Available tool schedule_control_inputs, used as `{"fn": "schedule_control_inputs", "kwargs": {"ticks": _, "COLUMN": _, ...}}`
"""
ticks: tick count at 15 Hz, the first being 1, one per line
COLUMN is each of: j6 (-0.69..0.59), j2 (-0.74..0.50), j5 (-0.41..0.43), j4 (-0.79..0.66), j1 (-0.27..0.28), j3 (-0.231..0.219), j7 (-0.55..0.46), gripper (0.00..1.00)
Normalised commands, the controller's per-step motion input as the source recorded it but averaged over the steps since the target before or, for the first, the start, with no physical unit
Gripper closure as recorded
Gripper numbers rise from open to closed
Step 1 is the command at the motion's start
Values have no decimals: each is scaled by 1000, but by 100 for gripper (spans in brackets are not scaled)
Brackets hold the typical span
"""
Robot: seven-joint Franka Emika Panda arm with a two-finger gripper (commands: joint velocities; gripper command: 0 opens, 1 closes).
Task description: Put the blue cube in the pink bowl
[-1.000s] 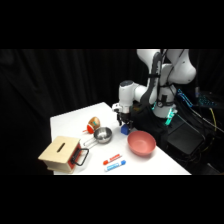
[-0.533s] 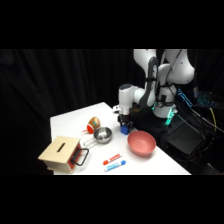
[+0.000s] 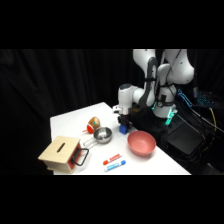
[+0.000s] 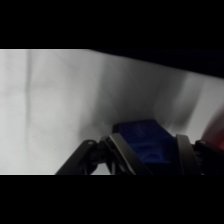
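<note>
- In my wrist view the blue cube [image 4: 145,142] sits right between the two fingers of my pincer [image 4: 145,160]. One finger stands at each side face, so I judge that the pincer is pinching the cube.
- In the side view the cube [image 3: 123,129] shows just under my pincer [image 3: 123,122], low over the bench [image 3: 75,122] and just beside the pink bowl [image 3: 141,143]. I cannot tell if it touches the bench or is a little lifted.
- I judge the cube to be light and stiff, with flat smooth faces. Two opposite flat faces near the middle are the good place to hold; a hold on the corners can let it turn or slip out.
- It does not look fragile, so a firm pinch is safe, and a short drop into the bowl will probably not harm it.
- On the other side of the cube stands a small metal bowl [image 3: 103,134], and near the front edge lie two markers [image 3: 114,162] and a wooden box [image 3: 60,153].
</note>
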Motion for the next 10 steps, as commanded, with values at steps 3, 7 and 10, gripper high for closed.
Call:
{"fn": "schedule_control_inputs", "kwargs": {"ticks": 3, "j6": -388, "j2": -393, "j5": 18, "j4": -26, "j1": 85, "j3": -28, "j7": 1, "gripper": 69}}
{"fn": "schedule_control_inputs", "kwargs": {"ticks": 7, "j6": -544, "j2": -649, "j5": 53, "j4": -118, "j1": 131, "j3": -73, "j7": 12, "gripper": 69}}
{"fn": "schedule_control_inputs", "kwargs": {"ticks": 10, "j6": -624, "j2": -774, "j5": 36, "j4": -128, "j1": 152, "j3": -133, "j7": 10, "gripper": 69}}
